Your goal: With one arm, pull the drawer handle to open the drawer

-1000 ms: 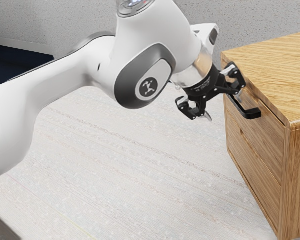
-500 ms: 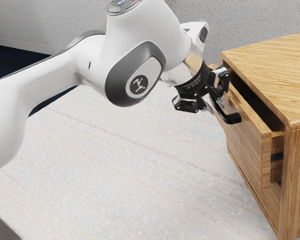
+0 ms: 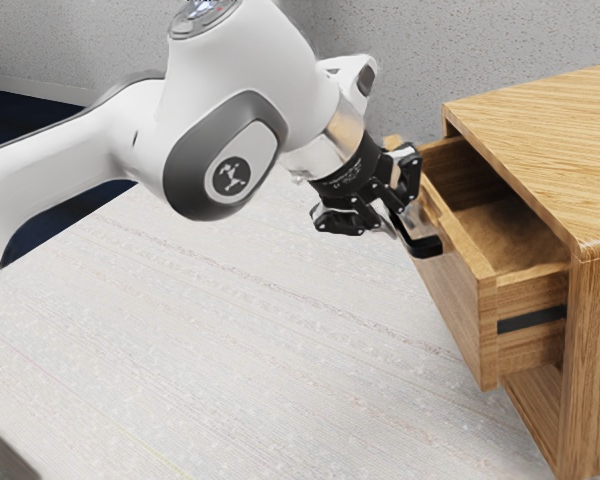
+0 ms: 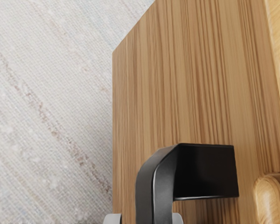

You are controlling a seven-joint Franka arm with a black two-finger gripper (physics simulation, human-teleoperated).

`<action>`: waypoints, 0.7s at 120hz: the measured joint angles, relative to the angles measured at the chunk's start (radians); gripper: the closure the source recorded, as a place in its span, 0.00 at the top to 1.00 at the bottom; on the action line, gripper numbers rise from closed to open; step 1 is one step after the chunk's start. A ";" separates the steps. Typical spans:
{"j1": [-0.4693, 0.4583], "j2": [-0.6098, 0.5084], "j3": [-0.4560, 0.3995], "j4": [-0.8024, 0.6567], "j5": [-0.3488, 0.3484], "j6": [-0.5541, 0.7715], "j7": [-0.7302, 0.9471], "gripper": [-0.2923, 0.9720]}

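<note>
Exterior view: the gripper (image 3: 404,200) is clamped on the black handle (image 3: 426,243) of the drawer (image 3: 520,300). The drawer stands well out of the wooden cabinet (image 3: 540,130), its inside showing.

Wrist view: the handle (image 4: 186,182) juts from the drawer front (image 4: 186,84), with the pale surface (image 4: 46,116) beside it.

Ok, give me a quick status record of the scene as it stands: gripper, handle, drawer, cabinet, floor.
gripper: shut on the drawer handle; arm reaches in from the exterior view's left
drawer handle: black bar on the drawer's front panel, held between the fingers
top drawer: pulled well out of the cabinet, its interior and side wall exposed
cabinet: light wood, at the exterior view's right, upright
floor: pale textured surface under the arm
task state: drawer open, handle not yet released
</note>
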 joint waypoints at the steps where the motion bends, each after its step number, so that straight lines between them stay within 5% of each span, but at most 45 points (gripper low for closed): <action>1: -0.001 -0.003 0.001 -0.003 0.000 0.000 0.000 0.23; 84: 0.022 -0.187 0.003 -0.194 0.048 -0.002 -0.020 0.24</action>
